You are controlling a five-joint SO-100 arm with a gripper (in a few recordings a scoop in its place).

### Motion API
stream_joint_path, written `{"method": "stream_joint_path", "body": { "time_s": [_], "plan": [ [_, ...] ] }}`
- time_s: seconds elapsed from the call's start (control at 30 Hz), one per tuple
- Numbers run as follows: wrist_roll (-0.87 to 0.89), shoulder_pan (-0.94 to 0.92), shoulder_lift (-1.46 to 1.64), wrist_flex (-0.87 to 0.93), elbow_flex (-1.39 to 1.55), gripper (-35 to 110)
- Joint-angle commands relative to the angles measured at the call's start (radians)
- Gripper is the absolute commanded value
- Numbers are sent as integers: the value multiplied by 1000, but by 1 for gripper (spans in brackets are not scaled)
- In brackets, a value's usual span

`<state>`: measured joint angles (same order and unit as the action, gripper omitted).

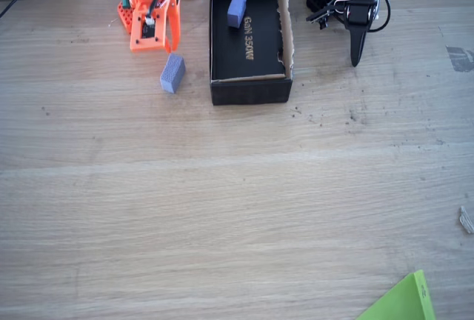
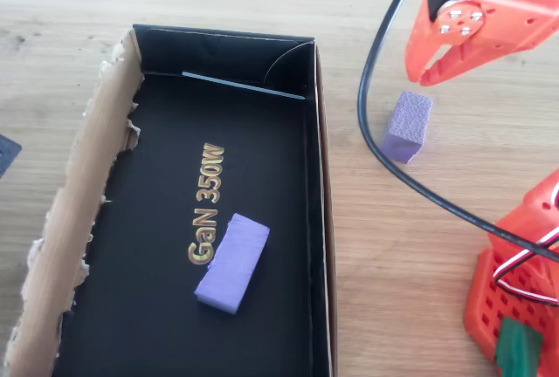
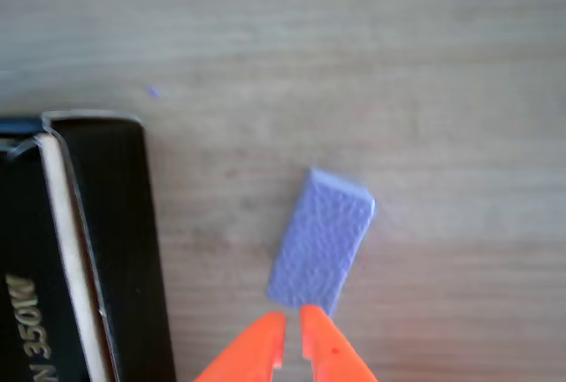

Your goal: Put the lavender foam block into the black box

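My hand [image 3: 290, 333], fingers slightly apart, sits just behind the lavender foam block [image 3: 320, 240], whose long axis runs aslant, ahead and to the right.

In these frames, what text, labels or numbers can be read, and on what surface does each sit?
"GaN 350W": gold lettering on the inside bottom of the long black cardboard box, readable in the overhead and fixed views.
"350W": the same lettering, cut off at the wrist view's edge.
Nothing else bears readable text.
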<state>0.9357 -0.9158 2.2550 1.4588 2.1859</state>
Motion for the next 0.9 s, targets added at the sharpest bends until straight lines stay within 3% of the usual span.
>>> {"method": "stream_joint_path", "body": {
  "time_s": [0.0, 0.23, 0.63, 0.87],
  "plan": [
    [31, -15, 34, 18, 12, 0],
    [187, 87, 23, 52, 20, 0],
    [172, 72, 78, 141, 20, 0],
    [345, 44, 77, 152, 20, 0]
  ]
}}
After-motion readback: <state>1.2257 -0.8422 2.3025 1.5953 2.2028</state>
